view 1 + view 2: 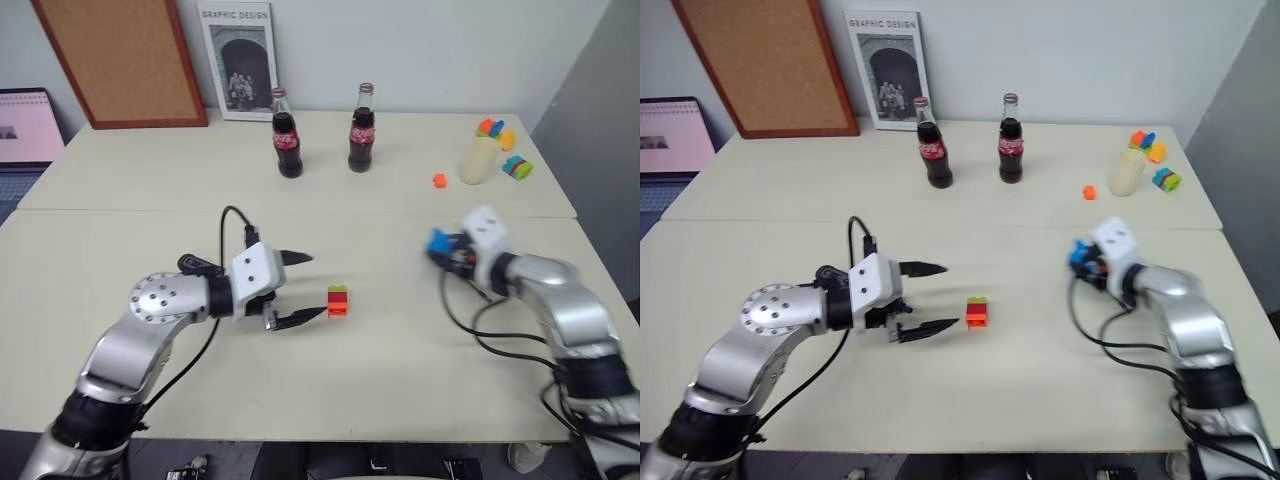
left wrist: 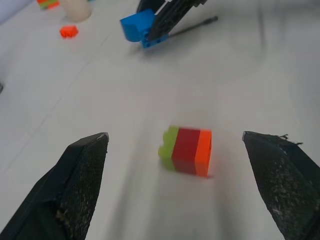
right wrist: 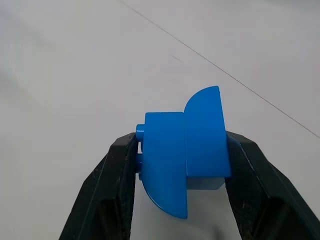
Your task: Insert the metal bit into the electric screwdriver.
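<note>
Right end effector clamps a blue brick; left end effector gapes wide, empty, red-orange brick at its 3 o'clock. A thin bit or screwdriver shaft is visible by the blue brick.

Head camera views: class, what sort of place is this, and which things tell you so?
Probably an office or lab room: pale tables pushed together, a cork board and a framed poster against the wall, and a laptop at the side.

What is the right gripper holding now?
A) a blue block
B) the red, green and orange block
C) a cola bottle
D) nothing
A: the right gripper has its fingers pressed on both sides of a blue block.
</note>
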Tool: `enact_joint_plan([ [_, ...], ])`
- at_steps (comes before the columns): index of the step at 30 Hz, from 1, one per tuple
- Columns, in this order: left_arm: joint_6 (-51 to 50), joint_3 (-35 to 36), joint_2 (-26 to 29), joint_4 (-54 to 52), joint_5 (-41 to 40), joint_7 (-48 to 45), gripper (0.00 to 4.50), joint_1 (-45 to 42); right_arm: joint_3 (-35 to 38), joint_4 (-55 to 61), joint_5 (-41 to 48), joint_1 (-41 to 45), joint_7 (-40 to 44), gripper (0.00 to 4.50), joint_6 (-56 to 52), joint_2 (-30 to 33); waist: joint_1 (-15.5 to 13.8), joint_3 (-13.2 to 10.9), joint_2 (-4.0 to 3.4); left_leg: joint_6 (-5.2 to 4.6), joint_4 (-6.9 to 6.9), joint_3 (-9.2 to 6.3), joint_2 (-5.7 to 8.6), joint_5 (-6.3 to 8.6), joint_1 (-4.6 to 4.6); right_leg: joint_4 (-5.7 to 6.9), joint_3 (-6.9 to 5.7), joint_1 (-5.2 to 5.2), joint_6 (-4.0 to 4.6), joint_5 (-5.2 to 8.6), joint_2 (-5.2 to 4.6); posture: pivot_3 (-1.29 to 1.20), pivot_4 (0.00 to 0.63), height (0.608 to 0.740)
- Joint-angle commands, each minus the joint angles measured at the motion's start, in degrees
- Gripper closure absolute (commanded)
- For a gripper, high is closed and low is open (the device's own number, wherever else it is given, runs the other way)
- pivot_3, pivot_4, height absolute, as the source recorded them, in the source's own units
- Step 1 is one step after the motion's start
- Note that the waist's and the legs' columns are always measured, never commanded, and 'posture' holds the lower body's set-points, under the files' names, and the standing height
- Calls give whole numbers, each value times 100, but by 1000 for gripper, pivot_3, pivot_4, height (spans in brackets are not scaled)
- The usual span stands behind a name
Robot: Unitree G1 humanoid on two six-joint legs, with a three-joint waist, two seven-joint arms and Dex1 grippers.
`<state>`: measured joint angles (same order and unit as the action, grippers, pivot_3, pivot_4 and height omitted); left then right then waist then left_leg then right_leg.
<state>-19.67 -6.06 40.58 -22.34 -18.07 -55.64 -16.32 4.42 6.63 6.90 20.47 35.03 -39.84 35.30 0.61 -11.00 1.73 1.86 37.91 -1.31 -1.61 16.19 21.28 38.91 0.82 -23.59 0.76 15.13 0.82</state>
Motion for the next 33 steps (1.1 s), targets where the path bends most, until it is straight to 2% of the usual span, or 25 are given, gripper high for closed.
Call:
enact_joint_plan([
  [1,-7,-252,-247,-93,-61,-8,0,-314,1108,-79,-162,-476,-664,2425,27,305,-10,1,-1,0,0,1,1,0,-2,1,2,0,0,0,0,0,150,740],
  [4,61,-408,-355,15,12,-86,0,-480,1560,-424,-45,-634,-893,2425,31,275,89,0,-1,0,-2,6,-1,0,-8,5,12,3,0,0,8,0,150,740],
  [7,121,-526,-414,105,65,-141,0,-590,1603,-736,-82,-682,-982,2425,195,297,143,1,-1,0,-4,7,1,-1,-20,12,19,10,1,-1,18,0,150,740],
  [13,298,-692,-514,362,184,-261,0,-792,1995,-978,282,-494,-1323,2425,-83,-44,147,4,-7,0,-2,20,3,-1,-35,15,20,20,2,-3,34,0,150,740],
  [14,310,-706,-516,371,202,-272,0,-808,2060,-925,357,-489,-1343,1725,-170,-74,143,4,-7,1,-2,20,2,-2,-36,14,18,20,2,-4,34,0,150,740],
  [16,331,-719,-531,403,222,-284,0,-838,2151,-787,436,-497,-1424,1421,-295,-103,134,4,-7,1,-2,22,1,-2,-35,11,19,20,2,-4,34,0,150,740],
  [22,249,-552,-395,380,231,-255,0,-806,2305,196,473,-866,-1467,81,-496,156,115,4,-11,1,-4,23,-5,-1,-28,4,22,16,-5,1,17,0,150,740],
  [25,199,-309,-147,386,209,-269,0,-685,2228,924,733,-1054,-875,32,-289,502,119,3,-13,1,-4,22,-3,-1,-27,3,22,16,-10,4,12,0,150,740],
  [29,156,42,263,383,165,-305,0,-469,2018,1115,735,-1072,-269,32,15,1183,145,1,-16,0,-6,17,-2,-1,-35,5,24,16,-10,4,14,0,150,740],
  [33,158,335,604,384,148,-386,0,-253,1562,1546,1288,-914,556,32,155,1383,143,0,-15,0,-6,20,-3,-1,-36,5,13,17,-10,4,17,0,150,740],
])
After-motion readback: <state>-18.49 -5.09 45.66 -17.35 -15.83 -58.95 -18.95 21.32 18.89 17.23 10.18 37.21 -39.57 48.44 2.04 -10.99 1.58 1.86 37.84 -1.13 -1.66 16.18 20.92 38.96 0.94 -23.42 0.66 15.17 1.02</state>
